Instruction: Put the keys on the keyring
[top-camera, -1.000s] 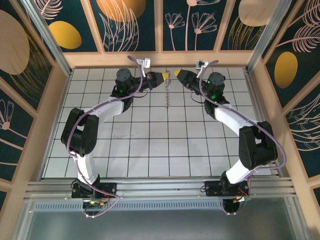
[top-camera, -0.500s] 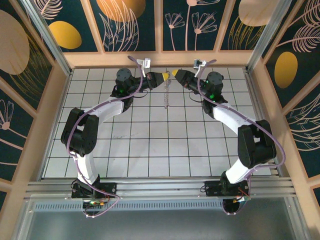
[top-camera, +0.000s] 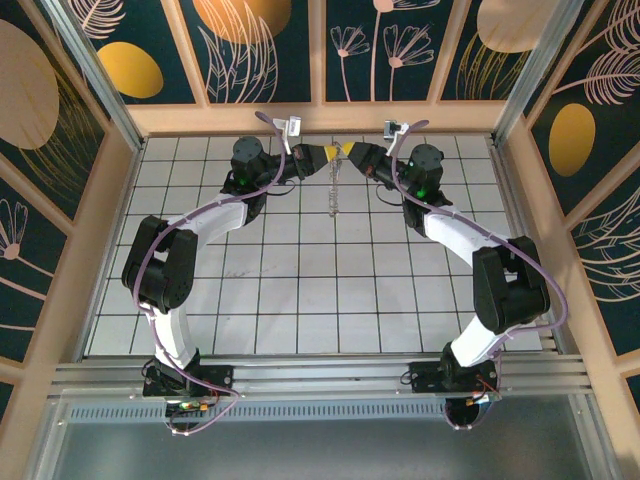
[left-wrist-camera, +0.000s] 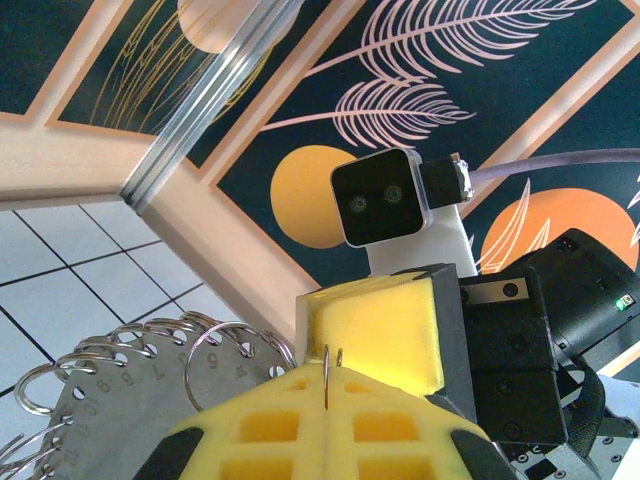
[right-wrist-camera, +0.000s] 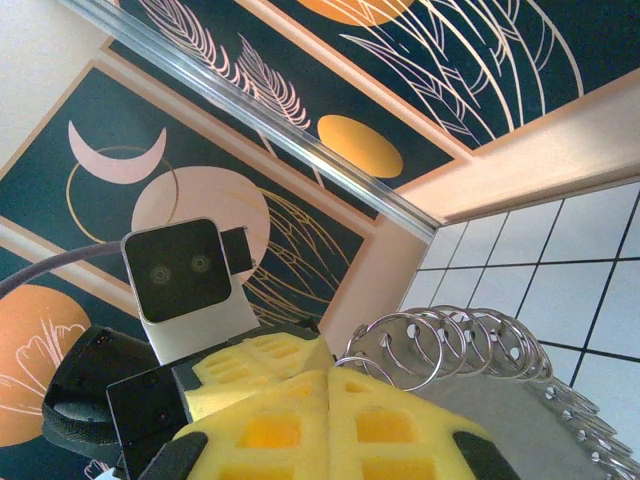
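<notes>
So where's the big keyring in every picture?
Top view: the keyring hangs edge-on over the far middle of the table.
Left wrist view: the keyring is at the bottom left, with tiles behind it.
Right wrist view: the keyring is at the bottom right, with tiles behind it.
Shared landmark: the white tiled table.

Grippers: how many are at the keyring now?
2. The left gripper pinches the wire of the keyring; the right gripper is shut, tip to tip with it, its hold hidden.

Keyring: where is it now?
Top view: the keyring hangs at the far centre of the table, just below where the left end effector and right end effector meet.
</notes>
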